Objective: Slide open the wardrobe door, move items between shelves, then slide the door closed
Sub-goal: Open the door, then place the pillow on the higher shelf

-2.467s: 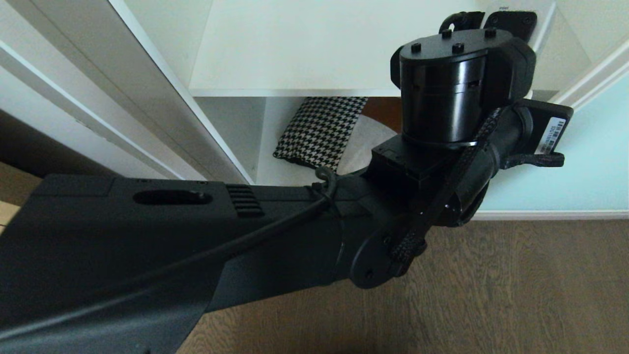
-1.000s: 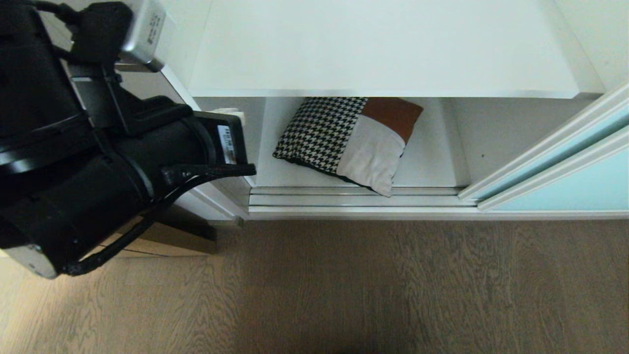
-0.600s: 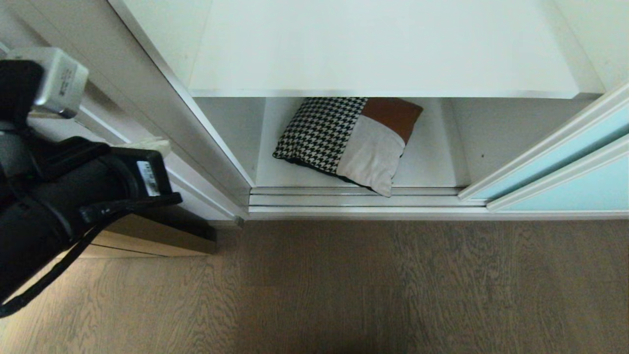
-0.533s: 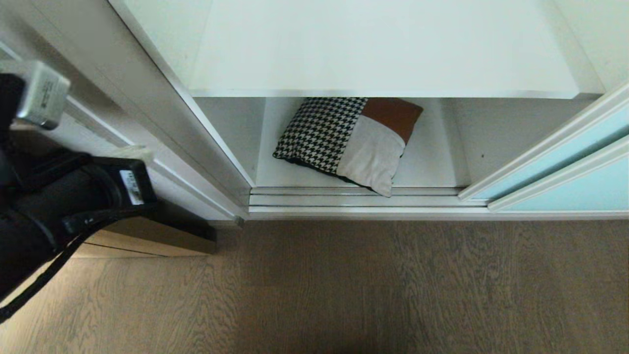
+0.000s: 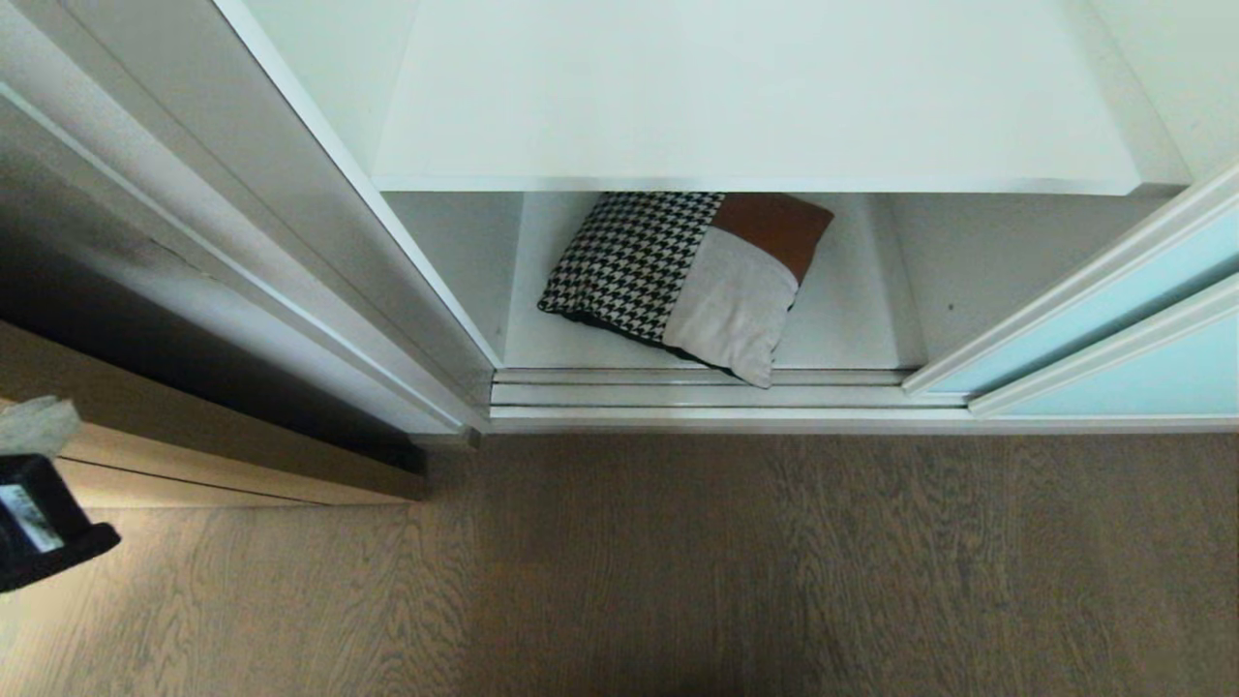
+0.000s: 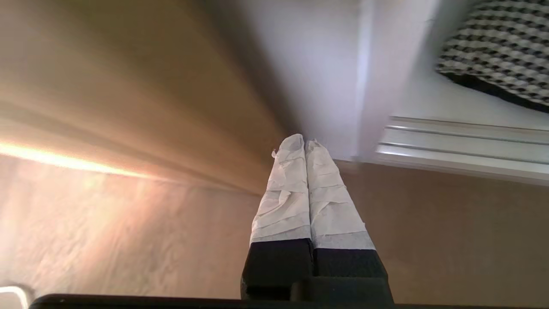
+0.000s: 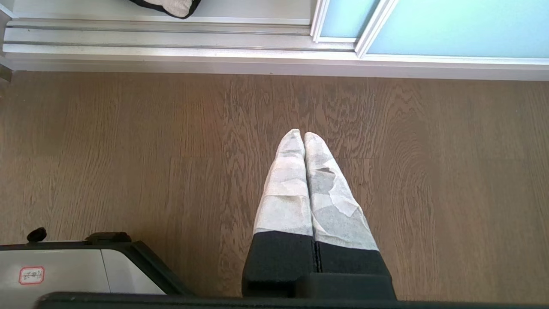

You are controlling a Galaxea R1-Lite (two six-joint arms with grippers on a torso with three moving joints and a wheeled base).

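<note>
- Grey wood-grain floor [image 5: 736, 571] in front of white wardrobe, w/ light wood cabinet [image 5: 194, 455] at left.
- Sliding wardrobe door [image 5: 1113, 319] pushed to right, opening clear.
- Cushion [image 5: 682, 281] lies on lower shelf [image 5: 842, 319], one corner over the track; upper shelf [image 5: 755, 97] above it.
- Left tool [image 6: 305, 143] low at left over floor, fingers together, holding nothing.
- Right tool [image 7: 303, 136] over floor, fingers together, empty.
</note>
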